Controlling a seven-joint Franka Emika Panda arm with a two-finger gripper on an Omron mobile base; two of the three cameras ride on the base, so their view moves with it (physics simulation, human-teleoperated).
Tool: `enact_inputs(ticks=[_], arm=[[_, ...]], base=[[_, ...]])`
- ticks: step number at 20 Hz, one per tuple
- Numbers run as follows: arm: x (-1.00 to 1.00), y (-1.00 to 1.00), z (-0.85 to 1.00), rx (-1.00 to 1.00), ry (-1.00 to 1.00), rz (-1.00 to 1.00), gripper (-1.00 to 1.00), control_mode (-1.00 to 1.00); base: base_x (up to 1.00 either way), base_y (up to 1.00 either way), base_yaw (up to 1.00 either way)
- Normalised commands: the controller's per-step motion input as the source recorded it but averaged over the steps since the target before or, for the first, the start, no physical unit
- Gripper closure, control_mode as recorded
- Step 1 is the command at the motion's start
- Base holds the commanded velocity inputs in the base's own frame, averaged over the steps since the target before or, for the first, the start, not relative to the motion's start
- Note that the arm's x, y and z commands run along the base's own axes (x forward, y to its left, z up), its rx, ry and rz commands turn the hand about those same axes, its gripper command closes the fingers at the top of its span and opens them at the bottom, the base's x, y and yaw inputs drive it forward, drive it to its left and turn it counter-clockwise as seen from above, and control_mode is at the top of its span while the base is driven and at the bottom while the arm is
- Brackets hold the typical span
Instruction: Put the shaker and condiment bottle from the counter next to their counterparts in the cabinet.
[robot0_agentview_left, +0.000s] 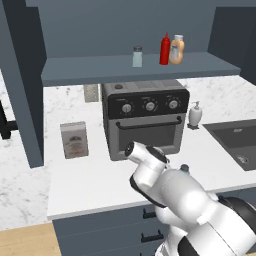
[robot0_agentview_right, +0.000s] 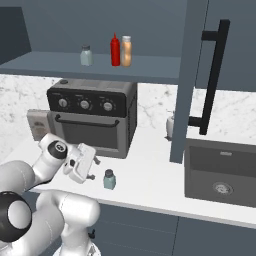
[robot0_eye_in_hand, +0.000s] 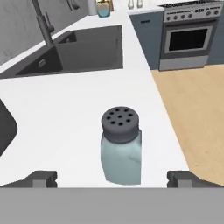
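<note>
The shaker (robot0_eye_in_hand: 121, 146) is standing upright on the counter (robot0_agentview_right: 150, 175), low and centre in the hand view, its grey cap dotted with holes; in the right base view it is sitting at lower centre, near the counter's front edge. The fingers (robot0_eye_in_hand: 112, 178) are spreading wide, one tip (robot0_eye_in_hand: 42, 178) on each side of the shaker, gripping nothing and well clear of its sides.

Up on the cabinet (robot0_agentview_left: 75, 70) shelf, at the top of both base views, the red bottle (robot0_agentview_left: 164, 49) is already standing just beside the orange bottle (robot0_agentview_left: 176, 49), with the paler shaker (robot0_agentview_left: 137, 56) apart to their left.

A toaster oven (robot0_agentview_left: 145, 119) is sitting on the counter below the shelf, a box (robot0_agentview_left: 74, 140) left of it with unreadable print, a soap dispenser (robot0_agentview_left: 194, 114) right of it beside the sink (robot0_agentview_left: 235, 140).
</note>
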Motion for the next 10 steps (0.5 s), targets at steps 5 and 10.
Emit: enact_inputs(ticks=[5,10], arm=[[-0.04,-0.05,0.0,0.03,0.05,-0.07,-1.0,-1.0],[-0.11,-0.03,0.0,0.03,0.05,-0.07,-1.0,-1.0]], base=[[0.0,0.0,0.0],[0.0,0.0,0.0]])
